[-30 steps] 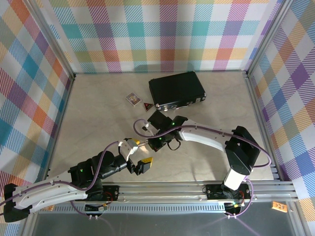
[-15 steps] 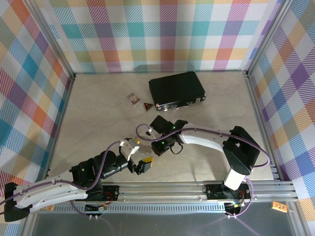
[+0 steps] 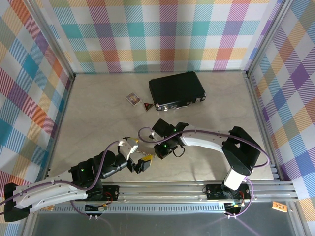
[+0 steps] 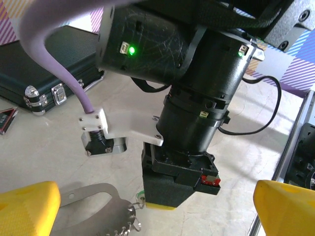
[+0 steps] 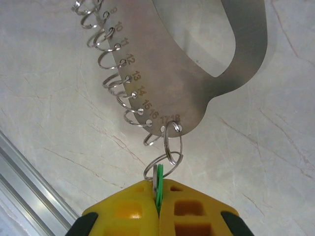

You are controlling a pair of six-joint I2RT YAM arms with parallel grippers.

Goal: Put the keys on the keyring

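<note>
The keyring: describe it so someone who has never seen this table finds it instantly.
From the black case at the back, come forward to the right end effector, pinching a green-headed key. Just beyond it is the keyring, a flat silvery metal loop. Only it has numbered holes along one edge, threaded with little wire rings.

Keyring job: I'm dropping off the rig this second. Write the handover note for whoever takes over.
Left claw: wide open, not gripping; the keyring lies well below its fingers.
Right claw: shut on the green-headed key, at the keyring's end numbered 18.
Keyring: on the table, near the right claw.
Done: the key's small split ring looks linked to the ring in hole 18, though that is unconfirmed.
Left: check the link, release the key, withdraw.
</note>
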